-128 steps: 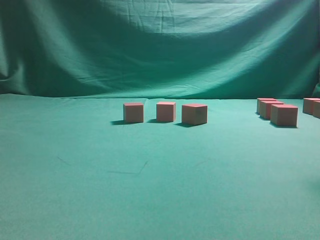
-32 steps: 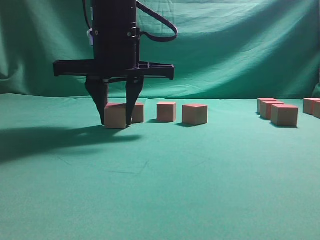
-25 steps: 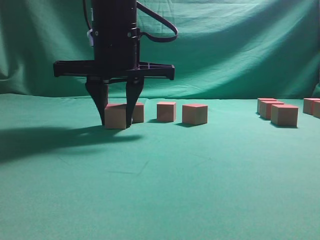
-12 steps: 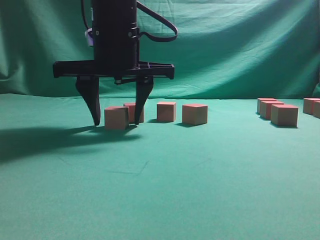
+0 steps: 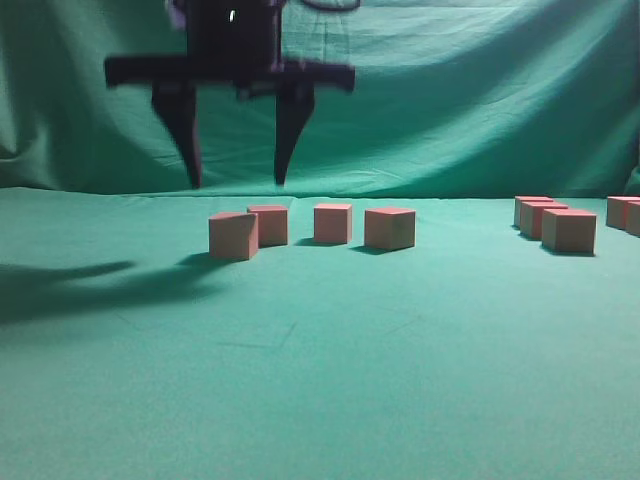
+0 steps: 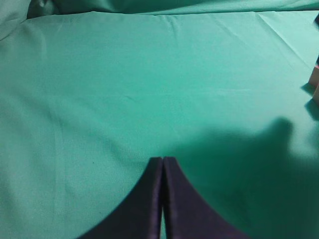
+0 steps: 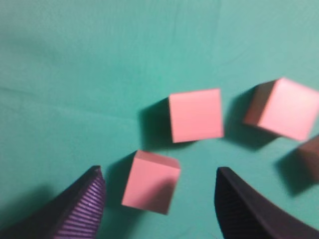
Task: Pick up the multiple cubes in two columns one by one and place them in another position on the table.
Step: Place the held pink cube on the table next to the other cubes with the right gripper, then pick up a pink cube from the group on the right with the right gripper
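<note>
Right pincer (image 5: 236,185) is seen spread wide, empty, raised clear above the counter (image 5: 320,380); nothing is touched. The nearest cube (image 5: 233,236) sits on the cloth directly below the gap, just in front of three more cubes lined up in a row (image 5: 331,225). Reddish-pink tops and tan sides are shown, all upright. Another cluster of cubes (image 5: 568,229) is set well apart at far right. Left pincer (image 6: 162,162) is pressed closed, holding nothing.
</note>
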